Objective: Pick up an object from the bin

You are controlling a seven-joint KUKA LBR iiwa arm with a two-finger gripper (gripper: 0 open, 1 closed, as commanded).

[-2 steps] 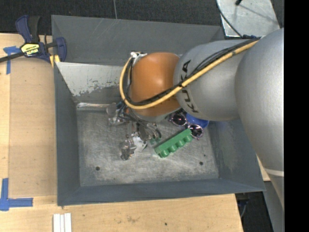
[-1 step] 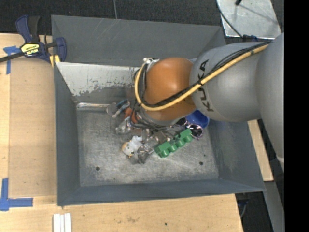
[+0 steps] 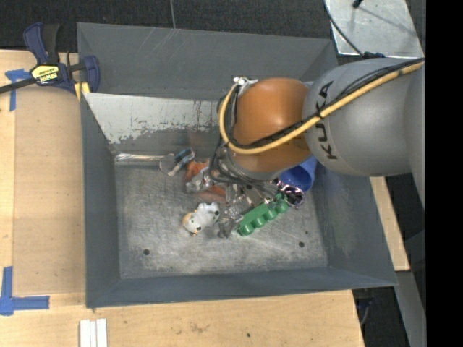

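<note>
**Evidently early: nothing lifted yet**

Gripper sits low in the grey metal bin, between a green toothed plastic piece and a small white-and-orange toy. Open or clamped, I cannot tell; the view there is cluttered. Grasp and lift probably remain.

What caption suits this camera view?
KUKA arm with its tool low in the grey bin, between a white toy figure and a green ridged plastic piece.

Arm hides pt of heap, blue thing.
</note>
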